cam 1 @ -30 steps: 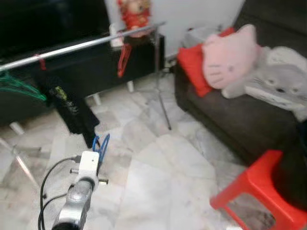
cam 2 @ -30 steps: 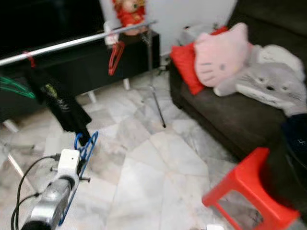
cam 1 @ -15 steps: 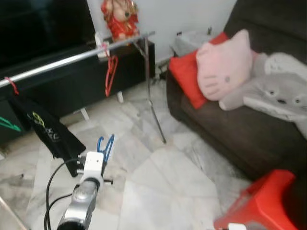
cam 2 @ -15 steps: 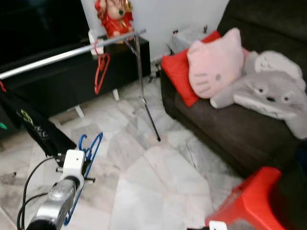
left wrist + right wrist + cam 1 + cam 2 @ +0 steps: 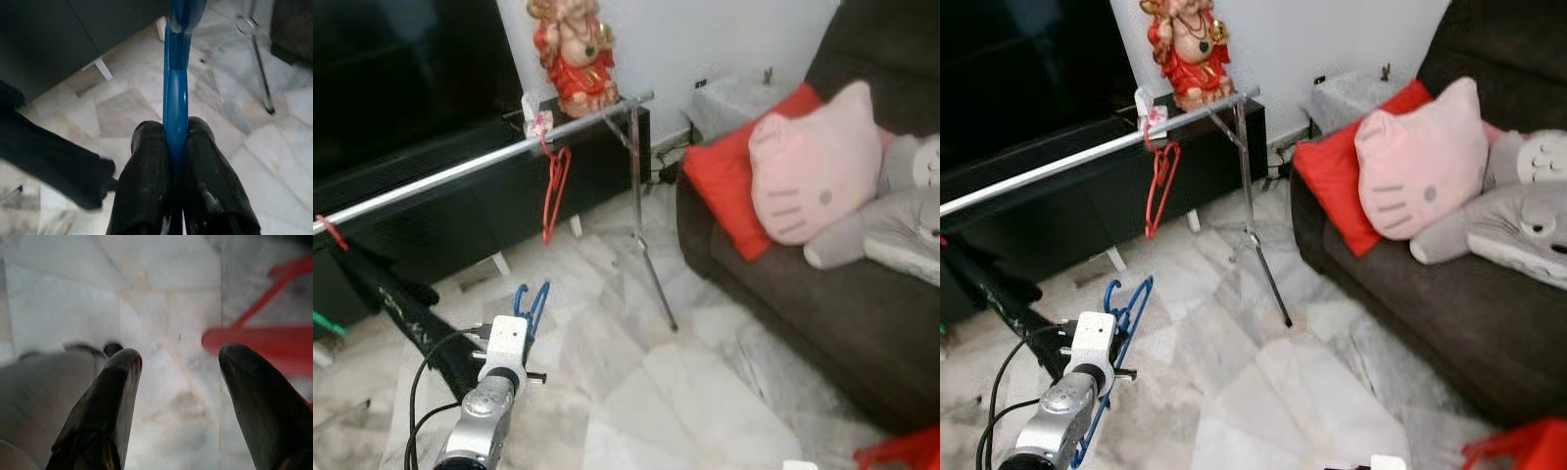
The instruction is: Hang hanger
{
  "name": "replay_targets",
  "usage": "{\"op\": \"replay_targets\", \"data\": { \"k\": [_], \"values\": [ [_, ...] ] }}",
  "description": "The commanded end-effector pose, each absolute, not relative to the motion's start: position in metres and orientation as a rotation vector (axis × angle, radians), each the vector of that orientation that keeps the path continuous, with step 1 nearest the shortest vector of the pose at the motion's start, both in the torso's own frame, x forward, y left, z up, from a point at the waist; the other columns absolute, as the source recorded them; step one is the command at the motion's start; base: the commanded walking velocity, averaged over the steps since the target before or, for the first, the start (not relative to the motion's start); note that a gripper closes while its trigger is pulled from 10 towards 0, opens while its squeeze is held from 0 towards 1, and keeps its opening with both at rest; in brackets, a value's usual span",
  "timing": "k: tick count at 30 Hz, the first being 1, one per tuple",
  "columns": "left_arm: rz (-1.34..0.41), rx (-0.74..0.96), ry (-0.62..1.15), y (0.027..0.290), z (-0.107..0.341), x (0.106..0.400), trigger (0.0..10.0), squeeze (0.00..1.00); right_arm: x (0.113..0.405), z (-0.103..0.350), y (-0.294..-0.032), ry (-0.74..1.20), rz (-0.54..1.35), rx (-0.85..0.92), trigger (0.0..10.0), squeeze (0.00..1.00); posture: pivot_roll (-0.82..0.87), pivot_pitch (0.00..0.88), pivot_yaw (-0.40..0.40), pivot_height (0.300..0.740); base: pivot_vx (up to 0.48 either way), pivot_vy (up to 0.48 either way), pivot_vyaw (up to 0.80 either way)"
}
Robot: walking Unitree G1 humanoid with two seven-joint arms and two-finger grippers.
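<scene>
Left wrist view: blue hanger clamped in left claw, held low, well short of rail. Carry step judged underway; lift, hook over rail required. Right claw wide, empty.

Even, soft indoor light; the marble floor and white wall read bright, without hard shadows. The black cabinet and dark sofa lose detail in shade. Head views are slightly soft overall. In the wrist views, the near black fingers are blurred; the red stool is smeared and out of focus.
</scene>
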State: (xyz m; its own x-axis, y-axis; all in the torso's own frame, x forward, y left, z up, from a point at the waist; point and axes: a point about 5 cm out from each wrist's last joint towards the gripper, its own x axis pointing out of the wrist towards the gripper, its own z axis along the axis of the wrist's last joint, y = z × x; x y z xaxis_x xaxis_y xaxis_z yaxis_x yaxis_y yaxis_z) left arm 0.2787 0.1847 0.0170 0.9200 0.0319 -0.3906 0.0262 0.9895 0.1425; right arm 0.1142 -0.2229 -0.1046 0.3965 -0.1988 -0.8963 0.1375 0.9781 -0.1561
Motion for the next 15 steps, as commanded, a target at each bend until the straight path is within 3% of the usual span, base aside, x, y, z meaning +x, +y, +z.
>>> {"op": "replay_targets", "data": {
  "k": [1, 7, 15],
  "values": [
    [0.024, 0.169, 0.404, 0.194, 0.019, 0.278, 10.0, 0.0, 0.117, -0.106, -0.211, 1.14, -0.183, -0.047, 10.0, 0.0, -0.18, 0.0, 0.062, 0.74, 0.48, 0.0, 0.0],
    [-0.01, 0.177, 0.412, 0.187, 0.017, 0.277, 10.0, 0.0, 0.12, -0.105, -0.21, 1.134, -0.166, -0.064, 10.0, 0.0, -0.18, 0.0, 0.06, 0.74, 0.426, 0.0, 0.17],
    [-0.05, 0.208, 0.409, 0.181, 0.016, 0.277, 10.0, 0.0, 0.119, -0.106, -0.209, 1.145, -0.142, -0.087, 10.0, 0.0, -0.18, 0.0, 0.06, 0.74, 0.0, 0.0, 0.75]
  ]
}}
